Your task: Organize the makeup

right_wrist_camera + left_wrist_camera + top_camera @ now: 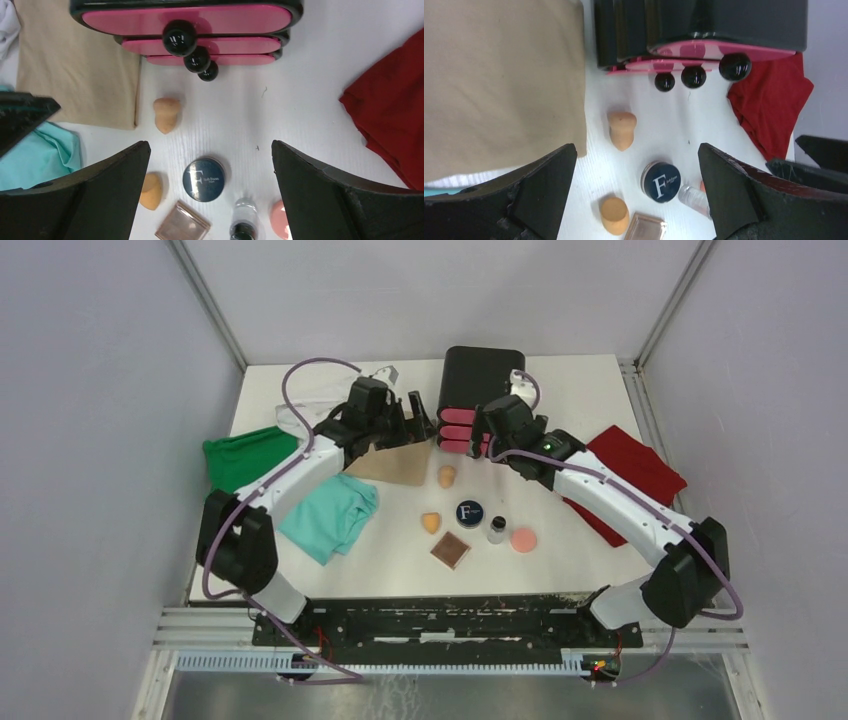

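The makeup lies loose on the white table in front of the arms: two orange sponges (447, 476) (431, 522), a navy compact (468, 512) marked F, a square brown compact (451, 551), a black-capped clear bottle (496, 529) and a pink puff (523, 539). My left gripper (417, 420) hangs open above the tan cloth's edge, left of the drawer fronts, holding nothing (636, 150). My right gripper (484, 430) hangs open just in front of the pink drawers, also holding nothing (210, 147). Both wrist views look down on the navy compact (660, 181) (203, 179).
A black box (482, 375) with three pink drawers (186, 20), all pushed in, stands at the back. Folded cloths lie around: green (245, 458), teal (330, 515), tan (395, 465), red (630, 480). A white bundle (300, 410) sits back left.
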